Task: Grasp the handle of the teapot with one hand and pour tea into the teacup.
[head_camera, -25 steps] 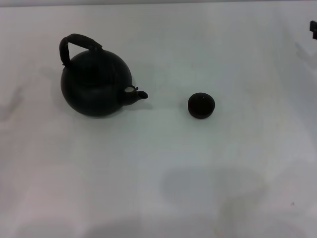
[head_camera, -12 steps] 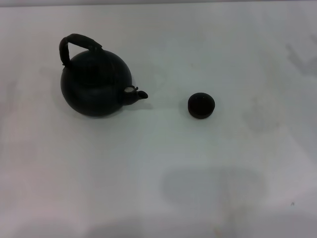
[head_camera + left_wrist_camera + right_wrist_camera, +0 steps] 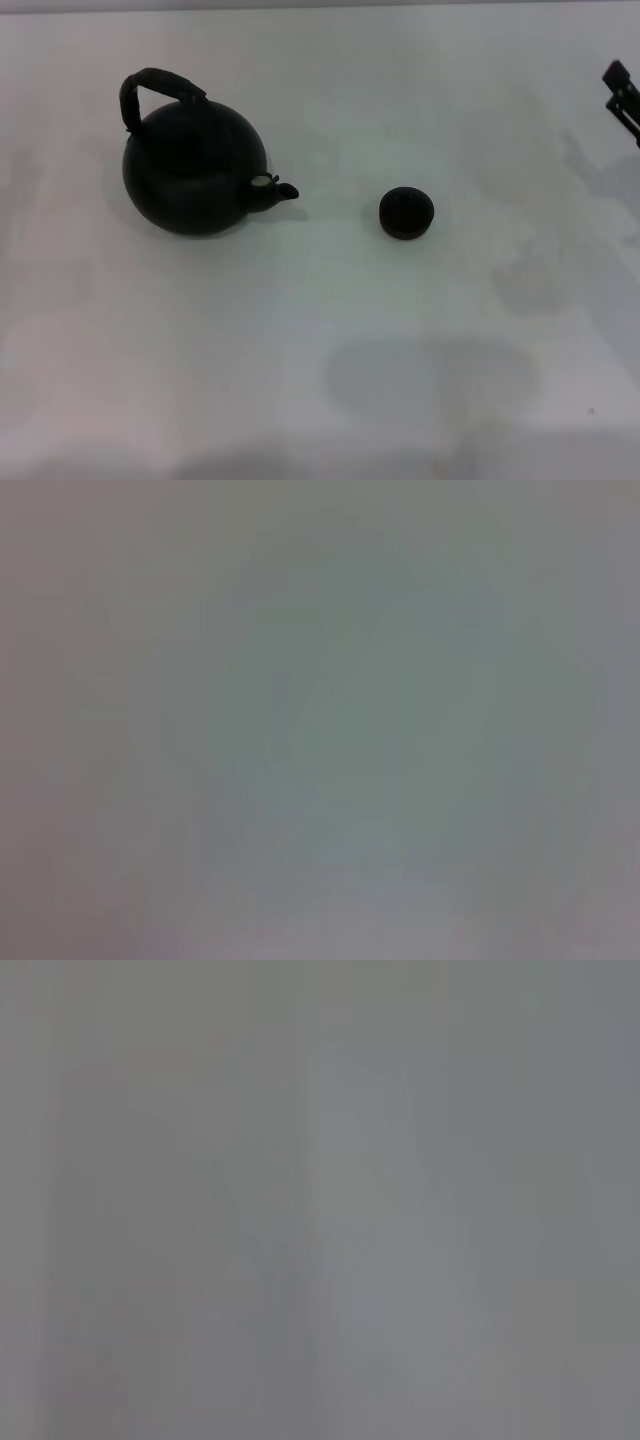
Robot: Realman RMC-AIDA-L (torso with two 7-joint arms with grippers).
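While the black teapot (image 3: 195,170) stands upright at nine o'clock from the small teacup (image 3: 406,213), well apart, spout toward it, no gripper holds it. We see only the right gripper (image 3: 624,95) at the three o'clock edge and cannot tell its fingers, nor whether pouring is ahead or finished.

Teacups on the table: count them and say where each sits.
1. The teacup stands on the white table, apart from the teapot, off its spout's tip. Nothing visible could hide another.

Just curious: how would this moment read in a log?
teapot: upright, untouched | cup: right of spout, apart | right gripper: far right edge
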